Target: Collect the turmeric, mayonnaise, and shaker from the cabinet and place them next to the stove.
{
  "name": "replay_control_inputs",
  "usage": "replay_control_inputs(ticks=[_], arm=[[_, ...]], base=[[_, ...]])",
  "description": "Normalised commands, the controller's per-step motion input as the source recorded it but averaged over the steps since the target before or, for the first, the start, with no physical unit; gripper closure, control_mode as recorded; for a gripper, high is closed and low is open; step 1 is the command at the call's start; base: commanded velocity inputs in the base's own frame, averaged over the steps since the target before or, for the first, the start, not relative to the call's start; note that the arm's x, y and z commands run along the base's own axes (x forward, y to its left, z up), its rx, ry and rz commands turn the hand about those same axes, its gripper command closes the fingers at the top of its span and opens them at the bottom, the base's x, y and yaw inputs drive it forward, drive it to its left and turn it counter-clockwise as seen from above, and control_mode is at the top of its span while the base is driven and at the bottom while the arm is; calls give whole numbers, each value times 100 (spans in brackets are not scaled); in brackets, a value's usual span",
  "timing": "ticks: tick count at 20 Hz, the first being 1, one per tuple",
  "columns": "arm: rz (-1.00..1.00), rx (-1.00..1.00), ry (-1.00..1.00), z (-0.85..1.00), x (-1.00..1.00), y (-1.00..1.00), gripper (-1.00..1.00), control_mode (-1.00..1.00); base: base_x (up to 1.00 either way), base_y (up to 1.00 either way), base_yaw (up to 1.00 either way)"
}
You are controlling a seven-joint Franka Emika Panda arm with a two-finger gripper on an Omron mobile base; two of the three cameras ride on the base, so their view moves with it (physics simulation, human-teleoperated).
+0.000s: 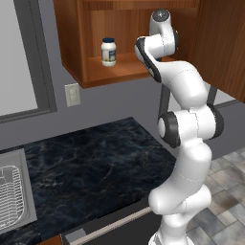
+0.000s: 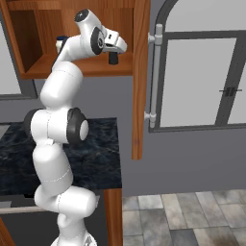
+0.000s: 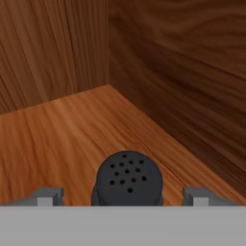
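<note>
The shaker (image 3: 127, 178), a dark round cap with several holes, stands on the cabinet (image 1: 115, 72) floor near its back right corner. My gripper (image 3: 124, 197) is open and straddles it, one fingertip (image 3: 48, 194) on each side with a gap to the cap. In the right base view the hand reaches into the cabinet (image 2: 81, 67) above the dark shaker (image 2: 113, 59). The mayonnaise (image 1: 108, 51), a squat white jar with a blue lid, stands further left on the same shelf, apart from the hand. The turmeric and the stove are out of view.
The cabinet's open door (image 2: 140, 81) hangs just right of the hand. Its side wall (image 3: 192, 86) is close to the shaker. Below lies a dark marble counter (image 1: 95, 162) with a steel sink (image 1: 12, 191) at the left. A wall outlet (image 1: 72, 94) sits under the cabinet.
</note>
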Motion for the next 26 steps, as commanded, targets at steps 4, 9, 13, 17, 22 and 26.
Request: replay_control_inputs(ticks=[4,9,13,17,22,26], arm=[[0,0,0,-2,5,0,100,-100],[0,0,0,-6,0,0,100,-100],[0,0,2,-3,0,0,100,-100],[0,0,2,-6,0,0,100,-100],[0,0,0,-13,0,0,100,-100],[0,0,0,-14,0,0,100,-100]], base=[[0,0,0],[0,0,0],[0,0,0],[0,0,0],[0,0,0],[0,0,0]])
